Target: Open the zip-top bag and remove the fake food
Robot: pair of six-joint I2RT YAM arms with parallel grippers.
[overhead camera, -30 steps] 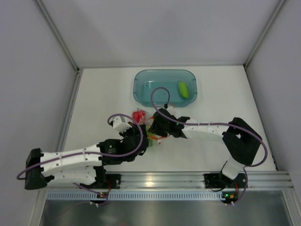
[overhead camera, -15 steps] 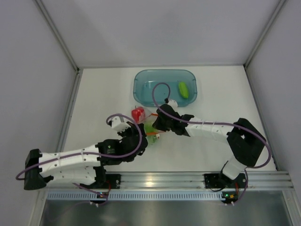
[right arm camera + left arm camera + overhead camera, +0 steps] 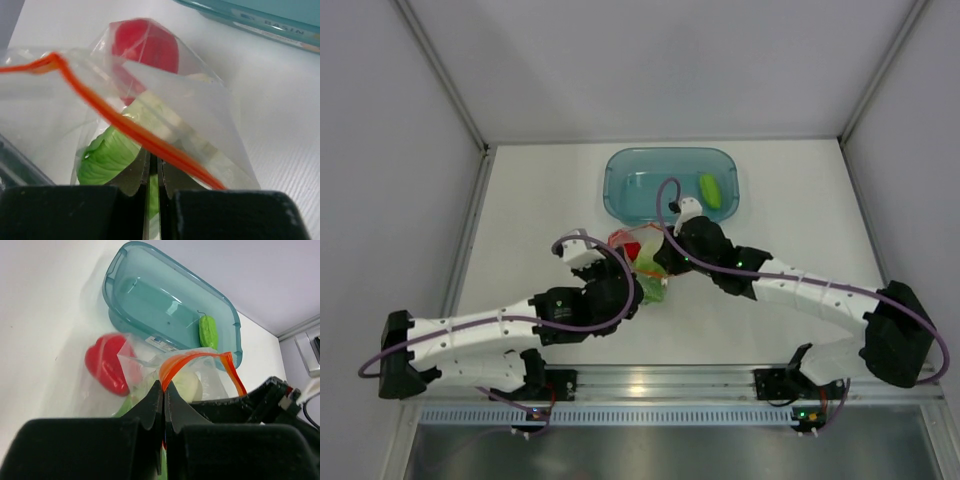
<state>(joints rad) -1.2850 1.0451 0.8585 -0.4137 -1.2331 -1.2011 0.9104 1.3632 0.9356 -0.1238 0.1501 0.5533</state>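
The clear zip-top bag [image 3: 646,274] is held up between both grippers in the middle of the table. My left gripper [image 3: 164,386] is shut on its orange-red zip strip [image 3: 192,360] at one side of the mouth; it also shows in the top view [image 3: 625,275]. My right gripper [image 3: 154,162] is shut on the opposite wall of the bag just under the strip [image 3: 125,122]. The mouth is pulled open. The red pepper [image 3: 106,363] and the pale-green cabbage [image 3: 107,154] are inside the bag. The green cucumber [image 3: 709,190] lies in the teal bin.
The translucent teal bin [image 3: 630,185] stands just beyond the bag, near the back wall. White walls close the table on the left, right and back. The aluminium rail with the arm bases [image 3: 660,382] runs along the near edge.
My right arm has stretched out and swung its gripper up. The bag has risen and its mouth has spread. My left gripper has risen slightly with the strip.
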